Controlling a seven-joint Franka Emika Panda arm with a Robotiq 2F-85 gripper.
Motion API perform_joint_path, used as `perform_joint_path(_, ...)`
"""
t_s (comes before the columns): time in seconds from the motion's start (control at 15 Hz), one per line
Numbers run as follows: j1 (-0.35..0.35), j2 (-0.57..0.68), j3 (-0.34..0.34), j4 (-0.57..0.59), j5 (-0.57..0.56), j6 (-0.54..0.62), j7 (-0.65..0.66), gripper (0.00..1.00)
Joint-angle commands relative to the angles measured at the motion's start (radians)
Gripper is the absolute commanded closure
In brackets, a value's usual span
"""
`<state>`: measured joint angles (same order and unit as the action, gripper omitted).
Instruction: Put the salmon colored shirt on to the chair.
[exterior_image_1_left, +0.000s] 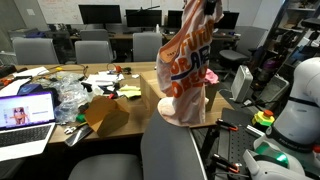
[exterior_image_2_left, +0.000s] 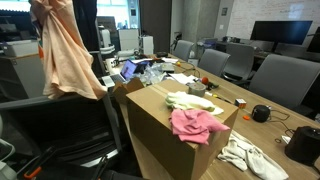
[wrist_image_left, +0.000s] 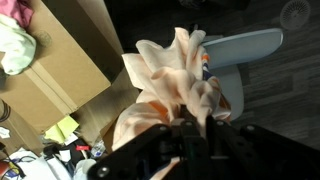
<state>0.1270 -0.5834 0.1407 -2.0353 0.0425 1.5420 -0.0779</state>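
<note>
The salmon shirt (exterior_image_1_left: 190, 70) with printed lettering hangs from my gripper (exterior_image_1_left: 205, 8), held high over the table edge and the chair. Its lower end rests near the top of the grey chair back (exterior_image_1_left: 170, 150). In an exterior view the shirt (exterior_image_2_left: 68, 55) hangs at the far left above a dark chair (exterior_image_2_left: 70, 135). In the wrist view the shirt (wrist_image_left: 175, 85) bunches below my gripper (wrist_image_left: 185, 125), whose jaws are shut on the fabric, with the grey chair seat (wrist_image_left: 240, 45) beneath.
A closed cardboard box (exterior_image_2_left: 170, 130) has a pink cloth (exterior_image_2_left: 195, 125) and a pale cloth (exterior_image_2_left: 190, 102) on top. The table (exterior_image_1_left: 140, 105) carries a laptop (exterior_image_1_left: 25, 115), plastic bags and clutter. Office chairs (exterior_image_1_left: 90, 50) ring the table. A white robot base (exterior_image_1_left: 300, 100) stands close by.
</note>
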Motion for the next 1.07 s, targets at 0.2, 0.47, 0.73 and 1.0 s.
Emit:
perform_joint_path(0.2, 0.012, 0.050, 0.000, 0.034, -0.013, 0.023, -0.009, 0.98)
perform_joint_path(0.47, 0.012, 0.084, -0.001, 0.052, -0.007, 0.032, -0.003, 0.98)
perform_joint_path(0.73, 0.011, 0.120, -0.005, 0.066, -0.001, 0.041, -0.005, 0.98)
perform_joint_path(1.0, 0.009, 0.151, -0.012, 0.053, 0.006, 0.047, -0.009, 0.98)
